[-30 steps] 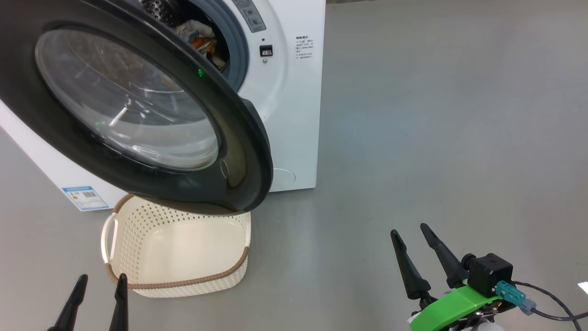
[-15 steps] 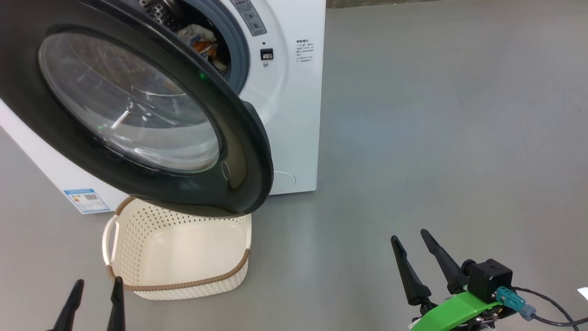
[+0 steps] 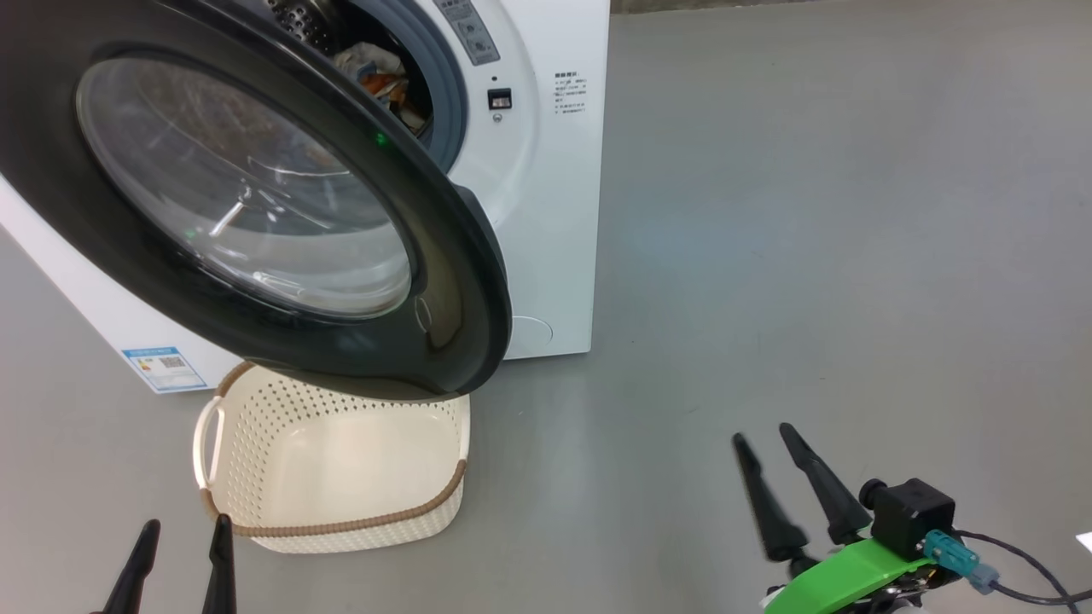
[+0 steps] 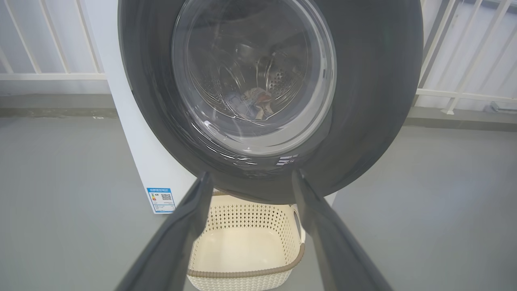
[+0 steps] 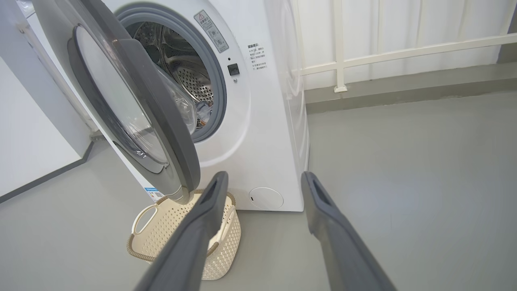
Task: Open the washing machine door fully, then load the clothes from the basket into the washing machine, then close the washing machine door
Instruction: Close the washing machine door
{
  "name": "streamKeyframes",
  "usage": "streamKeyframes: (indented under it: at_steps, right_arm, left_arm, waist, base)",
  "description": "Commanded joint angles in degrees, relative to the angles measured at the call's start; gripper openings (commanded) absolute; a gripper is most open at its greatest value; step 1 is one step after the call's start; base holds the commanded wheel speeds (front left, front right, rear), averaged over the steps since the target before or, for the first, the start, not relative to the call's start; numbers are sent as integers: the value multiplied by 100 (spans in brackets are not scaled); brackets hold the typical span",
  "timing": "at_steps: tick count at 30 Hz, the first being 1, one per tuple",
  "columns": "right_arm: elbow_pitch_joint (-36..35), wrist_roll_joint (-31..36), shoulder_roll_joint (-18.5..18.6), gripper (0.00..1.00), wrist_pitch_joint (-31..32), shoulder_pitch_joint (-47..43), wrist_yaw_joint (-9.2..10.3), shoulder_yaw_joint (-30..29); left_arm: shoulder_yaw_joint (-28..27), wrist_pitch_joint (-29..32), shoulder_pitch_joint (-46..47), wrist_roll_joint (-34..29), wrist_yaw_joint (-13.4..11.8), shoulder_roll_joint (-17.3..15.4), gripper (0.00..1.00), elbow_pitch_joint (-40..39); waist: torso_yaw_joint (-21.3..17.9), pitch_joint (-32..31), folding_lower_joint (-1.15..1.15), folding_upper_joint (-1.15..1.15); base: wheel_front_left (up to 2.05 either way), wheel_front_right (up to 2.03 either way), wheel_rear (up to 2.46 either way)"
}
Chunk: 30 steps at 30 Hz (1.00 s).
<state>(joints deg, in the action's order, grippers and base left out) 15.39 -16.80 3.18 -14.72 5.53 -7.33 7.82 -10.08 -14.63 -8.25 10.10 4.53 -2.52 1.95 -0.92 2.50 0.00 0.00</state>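
Washing machine door point(image 3: 281, 213) stands half open, ahead of the left gripper point(image 3: 188, 522) and left of the right gripper point(image 3: 762, 433); both jaws are parted and empty. Clothes point(image 3: 375, 72) are seen in the drum and the basket point(image 3: 341, 524) is bare, so the black rim should be pushed squarely until latched. The blue label point(image 3: 164, 368) carries print that cannot be read.

1. Grey floor point(image 3: 810, 213) runs from one to four o'clock in the head view.
2. White railing point(image 5: 338, 40) at one o'clock in the right wrist view, over a grey kerb point(image 5: 404, 89).
3. White wall point(image 5: 28, 137) at nine o'clock there.
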Motion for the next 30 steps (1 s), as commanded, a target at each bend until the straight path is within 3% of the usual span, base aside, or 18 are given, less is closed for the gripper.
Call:
streamKeyframes:
  at_steps: [1, 12, 17, 21, 30]
  right_arm:
    - [-237, 39, -30, 0, -28, 83, -16, 69]
    - [-1841, 57, -30, 0, -28, 234, -16, -45]
    - [-2782, 97, -5, 0, -28, 403, -16, 558]
    - [-3126, 50, 168, 0, -28, 573, -16, 1096]
    - [-2868, -123, 738, 0, -28, 1122, -16, 2273]
  left_arm:
    - [-177, -37, 83, 54, -35, -36, 100, -100]
    - [-160, -37, 120, 149, -39, -36, 100, -84]
    - [-147, -37, 166, 181, -35, -36, 100, -86]
    - [-124, -37, 200, 218, -30, -36, 100, -58]
    - [-11, -37, 350, 304, -24, -36, 100, -21]
  waist:
    - [5, 6, 0, 0]
    - [26, 71, 0, 0]
    - [71, 110, 0, 0]
    - [143, 147, 0, 0]
    - [505, 322, 0, 0]
  base:
    - [0, 0, 0]
    - [0, 0, 0]
    - [0, 0, 0]
    - [0, 0, 0]
    - [0, 0, 0]
